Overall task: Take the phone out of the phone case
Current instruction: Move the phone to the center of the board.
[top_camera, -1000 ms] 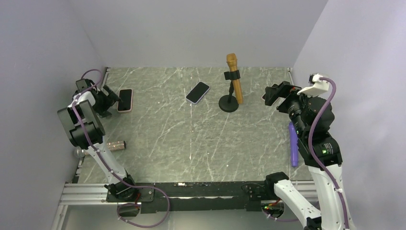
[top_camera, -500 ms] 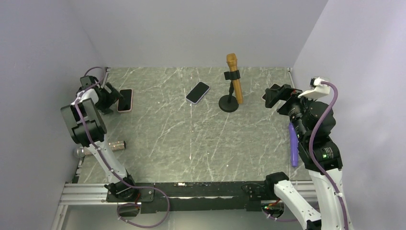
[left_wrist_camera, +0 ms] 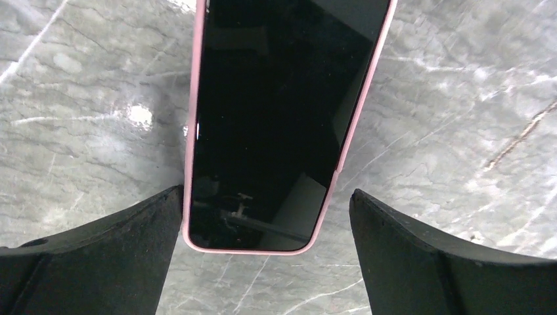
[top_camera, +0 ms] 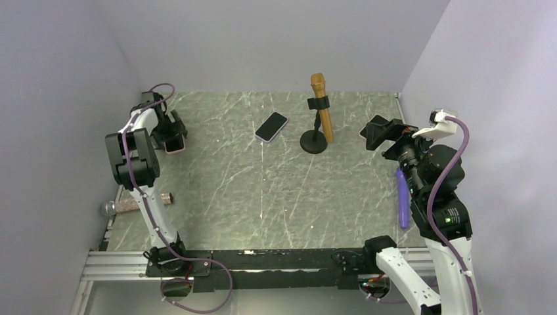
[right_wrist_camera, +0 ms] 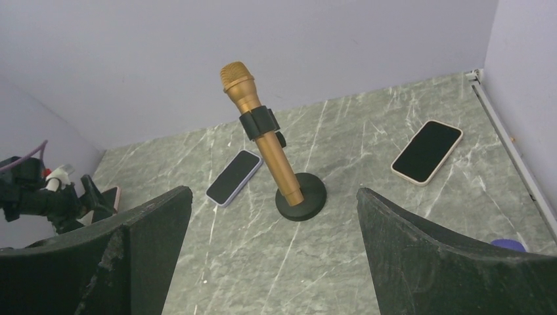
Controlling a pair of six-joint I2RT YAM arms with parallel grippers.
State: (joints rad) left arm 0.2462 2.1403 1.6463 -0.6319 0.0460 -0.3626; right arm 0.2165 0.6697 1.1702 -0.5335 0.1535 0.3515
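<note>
Gold microphone [top_camera: 324, 121] well apart from pink-cased phone [left_wrist_camera: 276, 125]

Even overhead light, sharp, slight glare

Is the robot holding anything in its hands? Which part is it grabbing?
Nothing is held. The left gripper stands open around the end of the pink-cased phone without clamping it; the right gripper is open and empty.

Top: high, near side, facing down; left wrist: close over phone [left_wrist_camera: 276, 125]; right wrist: oblique, shares microphone [right_wrist_camera: 244, 95] with top.
</note>
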